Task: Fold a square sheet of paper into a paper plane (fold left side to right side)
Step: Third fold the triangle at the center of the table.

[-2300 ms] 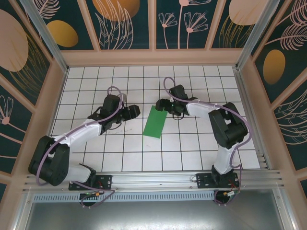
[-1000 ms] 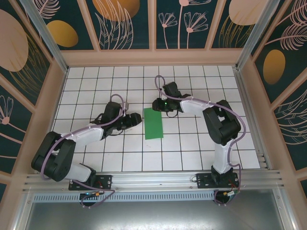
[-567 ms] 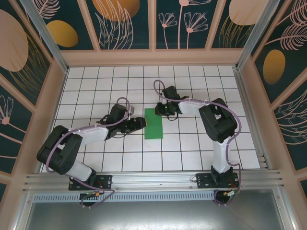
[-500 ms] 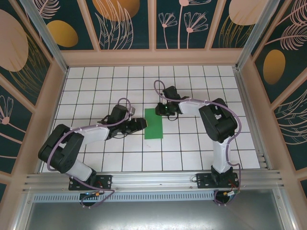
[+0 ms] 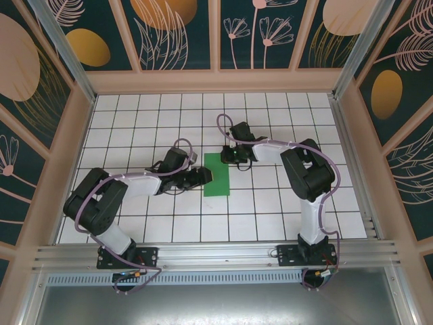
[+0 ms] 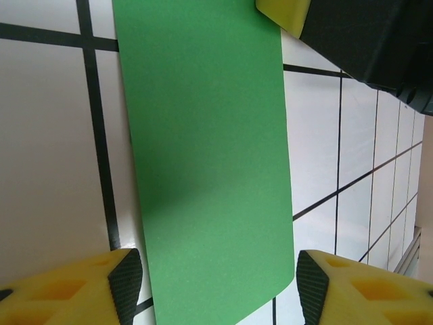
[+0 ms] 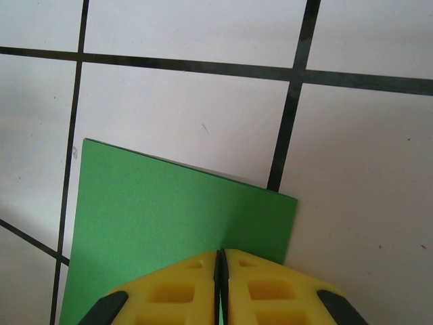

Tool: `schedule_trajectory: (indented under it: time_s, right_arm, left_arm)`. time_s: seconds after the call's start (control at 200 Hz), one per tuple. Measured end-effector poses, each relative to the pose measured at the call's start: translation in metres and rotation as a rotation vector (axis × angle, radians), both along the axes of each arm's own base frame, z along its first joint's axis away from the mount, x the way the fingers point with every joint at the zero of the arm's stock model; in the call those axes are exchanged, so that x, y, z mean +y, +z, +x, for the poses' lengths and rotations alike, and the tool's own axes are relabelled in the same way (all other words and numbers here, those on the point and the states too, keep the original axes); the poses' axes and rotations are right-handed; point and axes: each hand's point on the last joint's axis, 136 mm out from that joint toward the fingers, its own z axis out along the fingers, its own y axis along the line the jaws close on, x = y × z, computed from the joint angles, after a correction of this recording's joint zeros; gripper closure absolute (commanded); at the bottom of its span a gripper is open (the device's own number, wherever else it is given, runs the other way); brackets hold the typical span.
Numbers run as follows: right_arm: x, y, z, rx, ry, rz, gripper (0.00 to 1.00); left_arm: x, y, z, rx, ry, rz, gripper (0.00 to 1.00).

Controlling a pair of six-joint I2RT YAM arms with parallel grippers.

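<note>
The square sheet of paper (image 5: 217, 175) lies flat on the tiled floor as a narrow bright-green rectangle, about one tile wide and two long. My left gripper (image 5: 203, 176) is low at its left edge, open. In the left wrist view its yellow fingers (image 6: 125, 284) stand either side of the paper (image 6: 203, 156), with the gripper's midpoint (image 6: 213, 281) over the green. My right gripper (image 5: 228, 156) is shut, its tips resting on the paper's far right corner. In the right wrist view the closed gripper (image 7: 220, 261) sits on the green corner (image 7: 155, 210).
The white floor with black grid lines (image 5: 270, 203) runs out to wooden walls on three sides. A metal rail (image 5: 216, 254) crosses the near edge by the arm bases. In the left wrist view the right gripper's yellow tip (image 6: 284, 13) shows at the top.
The paper turned from slanted to straight along the grid. My left gripper slid right, up to the paper's left edge. The right gripper shifted slightly left and stayed on the far corner.
</note>
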Motion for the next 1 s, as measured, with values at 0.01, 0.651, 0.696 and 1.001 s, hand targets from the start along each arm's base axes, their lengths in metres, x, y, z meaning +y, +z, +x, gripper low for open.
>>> schedule_trajectory:
  time_s: [0.01,0.651,0.696,1.001]
  right_arm:
    - [0.000,0.000,0.000,0.000,0.000,0.000,0.87]
    - [0.000,0.000,0.000,-0.002,0.000,0.001,0.87]
    - [0.000,0.000,0.000,-0.002,0.000,0.001,0.87]
    - [0.000,0.000,0.000,-0.003,0.000,0.002,0.87]
  left_arm:
    - [0.000,0.000,0.000,0.000,-0.001,0.000,0.36]
    - [-0.002,-0.010,0.005,0.039,0.016,0.111,0.33]
    - [-0.003,-0.010,0.005,0.041,0.016,0.116,0.33]
    - [-0.003,-0.014,0.006,0.058,0.015,0.126,0.42]
